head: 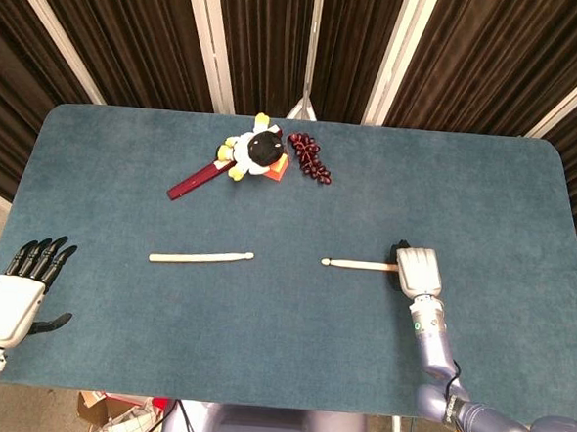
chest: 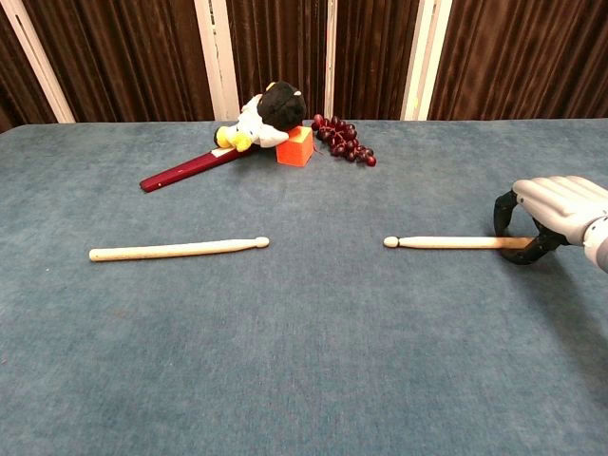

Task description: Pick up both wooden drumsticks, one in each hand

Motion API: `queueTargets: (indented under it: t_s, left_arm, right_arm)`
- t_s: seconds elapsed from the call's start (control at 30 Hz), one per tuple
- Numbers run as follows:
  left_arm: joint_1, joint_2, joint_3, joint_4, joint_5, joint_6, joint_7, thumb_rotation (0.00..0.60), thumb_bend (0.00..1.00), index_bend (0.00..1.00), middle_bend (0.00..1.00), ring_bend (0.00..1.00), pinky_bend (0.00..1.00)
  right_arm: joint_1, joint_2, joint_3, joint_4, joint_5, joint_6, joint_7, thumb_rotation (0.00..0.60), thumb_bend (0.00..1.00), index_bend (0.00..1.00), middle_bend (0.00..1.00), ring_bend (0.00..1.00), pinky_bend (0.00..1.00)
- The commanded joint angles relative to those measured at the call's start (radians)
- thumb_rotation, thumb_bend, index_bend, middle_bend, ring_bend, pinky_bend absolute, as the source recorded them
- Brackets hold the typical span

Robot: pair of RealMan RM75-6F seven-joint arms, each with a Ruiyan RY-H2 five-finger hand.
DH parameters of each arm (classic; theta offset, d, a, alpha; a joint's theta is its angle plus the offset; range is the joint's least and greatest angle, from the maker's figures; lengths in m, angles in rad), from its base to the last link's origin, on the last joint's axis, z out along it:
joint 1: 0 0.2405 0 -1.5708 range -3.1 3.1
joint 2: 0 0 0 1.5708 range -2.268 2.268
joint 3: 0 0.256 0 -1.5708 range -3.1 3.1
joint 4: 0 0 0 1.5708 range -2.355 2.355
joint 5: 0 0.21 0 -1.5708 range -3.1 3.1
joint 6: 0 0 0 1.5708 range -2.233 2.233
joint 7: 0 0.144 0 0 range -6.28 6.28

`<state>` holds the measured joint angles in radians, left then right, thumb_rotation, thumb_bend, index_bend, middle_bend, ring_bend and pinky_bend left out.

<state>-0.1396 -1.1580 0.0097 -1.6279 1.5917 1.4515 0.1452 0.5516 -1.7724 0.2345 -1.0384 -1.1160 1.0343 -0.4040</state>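
Two pale wooden drumsticks lie flat on the blue table. The left drumstick (head: 201, 258) (chest: 176, 249) lies alone at centre left, tip pointing right. The right drumstick (head: 357, 264) (chest: 446, 242) points its tip left, and its butt end runs under my right hand (head: 415, 271) (chest: 556, 209). That hand arches low over the butt end, dark fingers on the far side and thumb on the near side, with a gap still showing. My left hand (head: 14, 292) hovers at the table's near left corner with fingers spread, far from the left drumstick; the chest view does not show it.
At the back centre a black-and-white plush toy (head: 253, 153) (chest: 266, 112) leans on an orange block (chest: 295, 147). A bunch of dark red grapes (head: 310, 157) (chest: 344, 141) lies to its right, a dark red bar (head: 201, 179) (chest: 185, 169) to its left.
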Motion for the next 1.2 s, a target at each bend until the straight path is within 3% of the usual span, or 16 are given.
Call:
queueTargets:
  t_s: [0.03, 0.37, 0.7, 0.93, 1.1, 1.2]
  left_arm:
    - [0.000, 0.000, 0.000, -0.001, 0.000, 0.000, 0.000, 0.600, 0.07, 0.01, 0.00, 0.00, 0.02]
    - [0.000, 0.000, -0.001, 0.001, 0.001, 0.002, -0.002, 0.600, 0.07, 0.01, 0.00, 0.00, 0.02]
    - [0.000, 0.001, 0.000, 0.000, 0.001, 0.001, -0.004, 0.600, 0.07, 0.01, 0.00, 0.00, 0.02]
    - [-0.006, 0.004, -0.007, -0.019, -0.017, -0.014, 0.005, 0.600, 0.07, 0.02, 0.00, 0.00, 0.02]
    - [-0.036, 0.023, -0.035, -0.066, -0.032, -0.038, 0.073, 0.600, 0.08, 0.02, 0.00, 0.00, 0.03]
    - [-0.073, 0.028, -0.066, -0.092, -0.053, -0.076, 0.128, 0.600, 0.10, 0.02, 0.02, 0.02, 0.11]
  right_arm:
    - [0.002, -0.003, -0.001, 0.010, 0.002, -0.003, 0.003, 0.600, 0.36, 0.54, 0.42, 0.77, 0.78]
    - [-0.011, -0.010, -0.016, 0.028, -0.010, 0.010, 0.031, 0.600, 0.50, 0.75, 0.64, 0.77, 0.78]
    - [-0.023, 0.011, -0.022, -0.001, -0.040, 0.031, 0.078, 0.600, 0.55, 0.78, 0.66, 0.77, 0.78]
    - [-0.032, 0.062, -0.027, -0.056, -0.110, 0.064, 0.199, 0.600, 0.56, 0.78, 0.66, 0.77, 0.78]
    - [-0.043, 0.106, -0.033, -0.101, -0.158, 0.095, 0.271, 0.600, 0.56, 0.78, 0.66, 0.77, 0.78]
    - [-0.047, 0.123, -0.035, -0.117, -0.173, 0.107, 0.289, 0.600, 0.56, 0.78, 0.66, 0.77, 0.78]
